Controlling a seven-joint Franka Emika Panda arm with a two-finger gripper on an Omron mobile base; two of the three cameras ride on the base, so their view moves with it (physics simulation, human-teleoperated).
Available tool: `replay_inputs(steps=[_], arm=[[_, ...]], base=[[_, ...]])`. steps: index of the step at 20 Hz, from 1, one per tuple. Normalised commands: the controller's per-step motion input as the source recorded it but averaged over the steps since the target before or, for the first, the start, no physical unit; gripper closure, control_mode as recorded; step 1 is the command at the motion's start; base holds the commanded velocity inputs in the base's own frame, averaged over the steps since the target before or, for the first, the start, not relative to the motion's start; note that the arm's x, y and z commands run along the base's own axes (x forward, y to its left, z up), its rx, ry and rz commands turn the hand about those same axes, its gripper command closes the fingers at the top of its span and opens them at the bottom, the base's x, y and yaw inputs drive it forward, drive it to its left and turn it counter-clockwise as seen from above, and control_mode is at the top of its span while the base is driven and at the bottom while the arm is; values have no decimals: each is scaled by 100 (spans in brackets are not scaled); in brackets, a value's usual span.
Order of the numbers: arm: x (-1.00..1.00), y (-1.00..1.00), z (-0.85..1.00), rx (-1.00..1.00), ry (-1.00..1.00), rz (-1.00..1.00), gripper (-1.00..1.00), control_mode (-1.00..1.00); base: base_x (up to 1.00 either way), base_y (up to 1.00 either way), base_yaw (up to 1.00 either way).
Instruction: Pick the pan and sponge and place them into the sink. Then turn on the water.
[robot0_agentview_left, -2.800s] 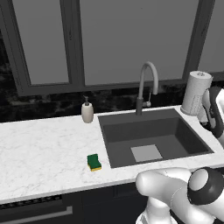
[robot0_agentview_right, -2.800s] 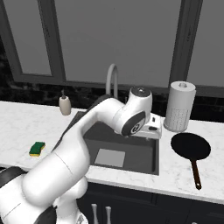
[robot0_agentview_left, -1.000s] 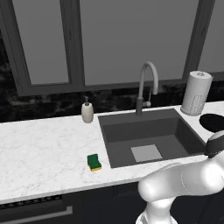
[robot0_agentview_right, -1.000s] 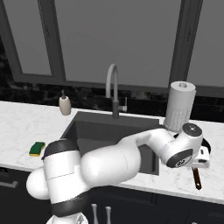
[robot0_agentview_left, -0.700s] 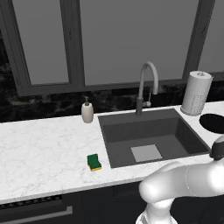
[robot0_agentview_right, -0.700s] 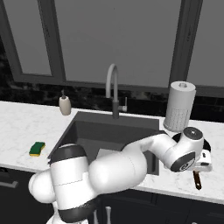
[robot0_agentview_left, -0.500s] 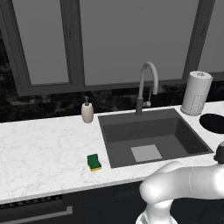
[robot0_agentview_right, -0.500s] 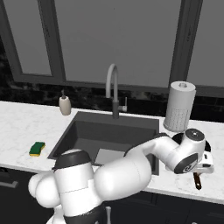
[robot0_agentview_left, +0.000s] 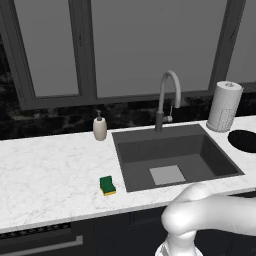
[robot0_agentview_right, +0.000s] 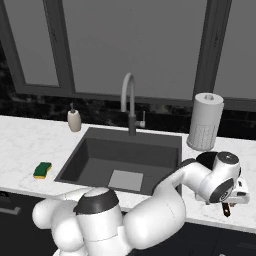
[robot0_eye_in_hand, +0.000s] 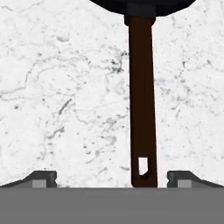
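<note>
The pan (robot0_eye_in_hand: 142, 96) lies on the marble counter (robot0_agentview_left: 45, 175) right of the sink (robot0_agentview_left: 172, 155), its brown handle running toward the gripper (robot0_eye_in_hand: 111, 179). The jaws stand wide open above the handle's end, which sits between the fingertips (robot0_eye_in_hand: 41, 178), right of centre, touching neither. The sponge (robot0_agentview_left: 107, 185) rests left of the sink.

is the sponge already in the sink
No, the sponge lies on the marble counter left of the sink, outside the basin.
</note>
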Motion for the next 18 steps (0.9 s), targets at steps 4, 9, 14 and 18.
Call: replay_inputs(steps=[4, 9, 14, 18], arm=[[0, -20, -25, 0, 7, 0, -100, -100], [10, -17, -19, 0, 3, 1, -100, -100], [37, -9, -14, 0, 0, 3, -100, -100], [31, -13, -27, 0, 4, 4, -100, -100]], base=[[0, 0, 0], [0, 0, 0], [0, 0, 0], [0, 0, 0]])
